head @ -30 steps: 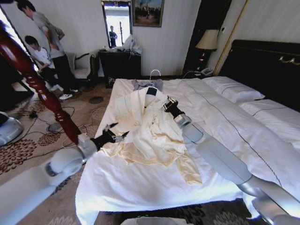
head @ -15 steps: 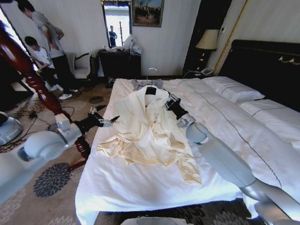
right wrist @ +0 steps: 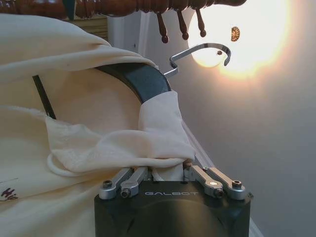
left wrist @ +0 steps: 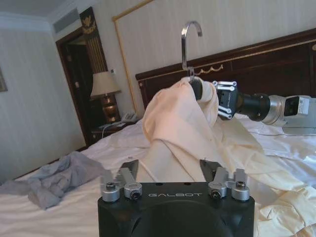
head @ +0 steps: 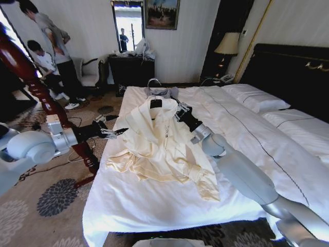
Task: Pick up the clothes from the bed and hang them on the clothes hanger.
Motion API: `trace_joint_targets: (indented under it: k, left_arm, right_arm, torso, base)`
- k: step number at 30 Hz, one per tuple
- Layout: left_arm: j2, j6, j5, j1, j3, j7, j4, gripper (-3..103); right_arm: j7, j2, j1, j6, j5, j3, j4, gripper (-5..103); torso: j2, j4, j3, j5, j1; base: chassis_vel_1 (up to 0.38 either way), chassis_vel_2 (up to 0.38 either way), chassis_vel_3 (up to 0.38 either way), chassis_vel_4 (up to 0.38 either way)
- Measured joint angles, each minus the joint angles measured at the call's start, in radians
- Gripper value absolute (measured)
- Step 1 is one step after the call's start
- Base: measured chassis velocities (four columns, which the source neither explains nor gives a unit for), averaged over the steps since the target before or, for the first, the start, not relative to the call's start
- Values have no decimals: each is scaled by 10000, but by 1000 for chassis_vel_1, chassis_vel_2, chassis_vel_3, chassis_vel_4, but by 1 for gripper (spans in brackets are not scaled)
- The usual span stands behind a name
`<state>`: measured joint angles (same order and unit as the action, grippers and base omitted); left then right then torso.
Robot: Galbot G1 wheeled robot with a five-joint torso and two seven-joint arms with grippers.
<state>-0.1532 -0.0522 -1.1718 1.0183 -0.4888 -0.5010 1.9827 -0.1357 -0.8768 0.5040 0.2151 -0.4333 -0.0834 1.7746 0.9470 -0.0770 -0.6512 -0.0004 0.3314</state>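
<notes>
The large cream long-sleeved top of thin soft fabric (head: 162, 149) lies spread on the wide white-sheeted bed (head: 247, 139), collar draped over the slim black hanger with a wire hook (head: 156, 102). The right gripper (head: 181, 111) has its jaws closed on the top's shoulder fabric and hanger. The left gripper (head: 110, 133) hovers with jaws wide at the bed's edge. Light, limp and slippery, the top looks best gripped where the hanger stiffens it. Compared with a second ago, the left gripper has withdrawn from the sleeve, and the hanger sits higher

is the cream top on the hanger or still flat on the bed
On the hanger at the collar: the clothes drape over the clothes hanger, lifted by the right tool; the lower part lies on the bed.
</notes>
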Motion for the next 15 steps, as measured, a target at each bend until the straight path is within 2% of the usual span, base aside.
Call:
trace_joint_targets:
  k: [1, 5, 6, 7, 8, 10, 11, 12, 13, 14, 15]
  left_arm:
    - [-19, 51, 77, -24, -14, -118, -74, 69]
    - [-105, 177, 290, -210, 92, -358, -299, 61]
    - [-300, 194, 344, -563, 540, -386, -417, 63]
    - [-300, 194, 344, -563, 540, -386, -417, 63]
    - [-536, 190, 399, -916, 1082, -393, -538, 63]
    - [-1168, 102, 462, -1917, 2517, -313, -840, 66]
    - [-1581, 18, 469, -2754, 3412, -225, -1024, 66]
    - [-2093, -98, 475, -4045, 4470, -92, -1281, 68]
    - [-2405, -142, 508, -4818, 5017, -32, -1452, 70]
    - [-2405, -142, 508, -4818, 5017, -32, -1452, 70]
    - [-2710, -173, 576, -5523, 5472, 25, -1674, 70]
  right_arm:
    - [5, 12, 0, -3, -18, -13, -1, 22]
    - [32, -17, -64, -50, -81, -141, 39, 22]
    - [53, -35, -139, -54, -135, -193, 95, 22]
    - [53, -35, -139, -54, -135, -193, 95, 22]
    - [69, -31, -182, -43, -178, -207, 131, 22]
    - [97, 25, -231, -3, -236, -206, 175, 22]
    - [107, 62, -238, 21, -232, -201, 203, 22]
    - [104, 89, -259, 56, -196, -175, 269, 22]
    - [106, 105, -288, 58, -175, -166, 283, 22]
    - [106, 105, -288, 58, -175, -166, 283, 22]
    - [110, 123, -302, 57, -141, -172, 308, 22]
  torso:
    - [0, -2, 1, 2, -1]
    - [0, -3, 0, 6, -1]
    - [0, 1, 2, 14, -1]
    - [0, 1, 2, 14, -1]
    - [0, 4, 2, 14, -2]
    - [0, 8, 1, -12, -1]
    - [-1, 7, 0, -20, -1]
    - [-1, -1, -1, -4, 0]
    - [0, -10, 0, 6, 0]
    - [0, -10, 0, 6, 0]
    - [-1, -12, -1, 9, 0]
  base:
    - [0, 0, 0, 0]
    - [0, 0, 0, 0]
    - [0, 0, 0, 0]
    - [0, 0, 0, 0]
    - [0, 0, 0, 0]
    - [0, 0, 0, 0]
    - [0, 0, 0, 0]
    - [0, 0, 0, 0]
    - [0, 0, 0, 0]
    - [0, 0, 0, 0]
    - [0, 0, 0, 0]
